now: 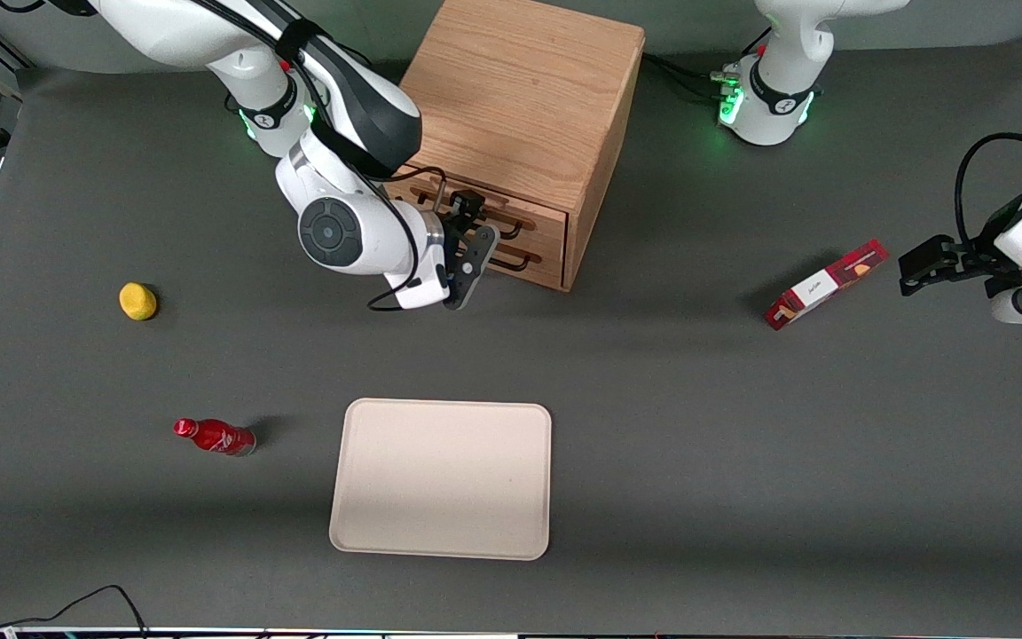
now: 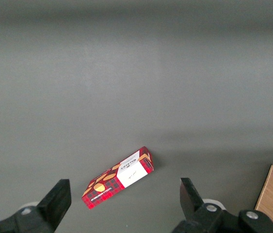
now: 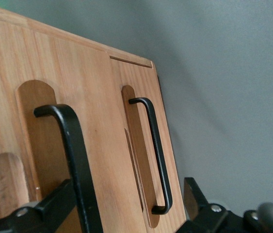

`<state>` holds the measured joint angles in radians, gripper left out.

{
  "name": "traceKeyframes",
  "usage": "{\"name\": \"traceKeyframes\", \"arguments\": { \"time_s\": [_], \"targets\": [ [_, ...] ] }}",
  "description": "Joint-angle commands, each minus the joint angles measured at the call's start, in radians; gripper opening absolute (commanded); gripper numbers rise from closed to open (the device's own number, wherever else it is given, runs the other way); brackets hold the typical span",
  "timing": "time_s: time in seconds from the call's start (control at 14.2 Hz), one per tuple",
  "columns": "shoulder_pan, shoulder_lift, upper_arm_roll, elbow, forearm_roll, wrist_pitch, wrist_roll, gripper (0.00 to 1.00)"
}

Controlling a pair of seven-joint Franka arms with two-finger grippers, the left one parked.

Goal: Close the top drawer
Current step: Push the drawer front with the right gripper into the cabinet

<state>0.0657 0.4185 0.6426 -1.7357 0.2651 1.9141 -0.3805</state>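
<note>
The oak cabinet [image 1: 520,98] stands at the back middle of the table. Its top drawer [image 1: 524,216] carries a black wire handle [image 3: 73,150] and a wooden lip [image 3: 0,182]. The drawer's front sits about level with the cabinet face. The lower drawer [image 3: 141,121] has a thinner-looking black handle [image 3: 156,155]. My right gripper [image 1: 471,232] is open, right in front of the drawer fronts. In the right wrist view the gripper [image 3: 126,206] has its fingers [image 3: 54,204] spread on either side of both handles, holding nothing.
A cream tray [image 1: 442,479] lies nearer the front camera. A red bottle [image 1: 214,437] and a yellow lemon [image 1: 137,301] lie toward the working arm's end. A red snack box [image 1: 824,285] lies toward the parked arm's end and shows in the left wrist view [image 2: 118,177].
</note>
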Motion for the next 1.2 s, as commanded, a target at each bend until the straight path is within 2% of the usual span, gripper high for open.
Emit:
{"name": "traceKeyframes", "arguments": {
  "time_s": [0.0, 0.78, 1.13],
  "targets": [
    [-0.009, -0.041, 0.023, -0.050, 0.036, 0.022, 0.020, 1.00],
    [-0.026, -0.055, 0.026, 0.054, 0.034, -0.066, 0.041, 1.00],
    [-0.033, -0.176, -0.010, 0.149, 0.022, -0.182, 0.146, 1.00]
  ]
}}
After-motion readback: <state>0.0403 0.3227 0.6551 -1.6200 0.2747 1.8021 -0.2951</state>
